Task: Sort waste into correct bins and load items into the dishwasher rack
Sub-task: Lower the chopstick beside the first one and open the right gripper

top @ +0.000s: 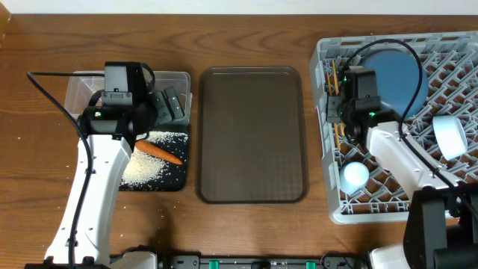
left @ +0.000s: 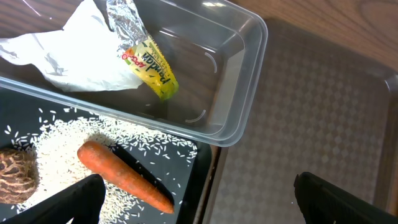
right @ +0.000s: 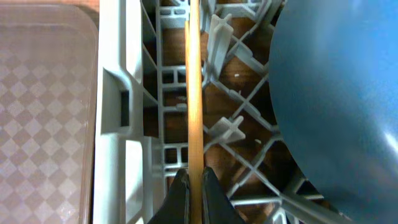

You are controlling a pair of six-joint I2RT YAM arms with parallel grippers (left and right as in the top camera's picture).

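Right pincer [right: 193,186] is clamped on a thin wooden chopstick [right: 194,87], which runs just inside the wall of the grey plastic lattice rack [right: 115,124]. Lower it level between the pegs, clear of the round blue plate [right: 342,93], before parting the 2 fingers.

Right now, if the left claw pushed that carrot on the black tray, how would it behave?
The carrot looks round and tapered, so it would probably roll in a curve. It seems firm, so likely stiff when pinched. The loose rice beneath may let it skid.
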